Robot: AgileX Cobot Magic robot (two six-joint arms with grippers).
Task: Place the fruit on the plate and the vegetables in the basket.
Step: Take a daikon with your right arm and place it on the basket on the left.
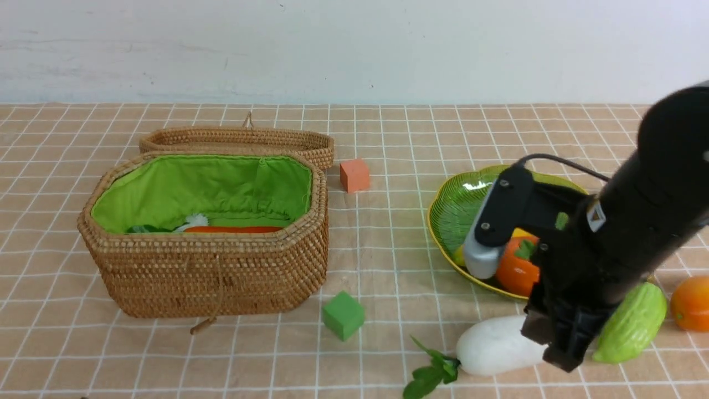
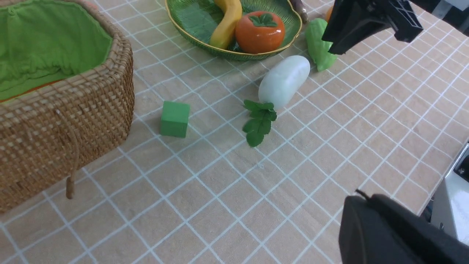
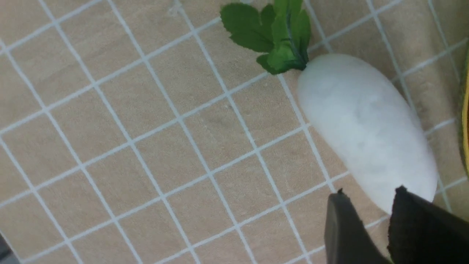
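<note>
Radish, white with green leaves, lies on its side on the table, just on the robot's side of the plate, with its leaves pointing to the robot's left. Its blunt end lies well below the tips of the right fingers. These stand narrowly parted with nothing between them, and they do not touch the radish. The bumpy gourd lies just beyond the fingers, and the mango is farther right. The banana and the round orange fruit rest on the plate. A green cube stands between the radish leaves and the basket, which holds the carrot. The left fingers are closed together.
</note>
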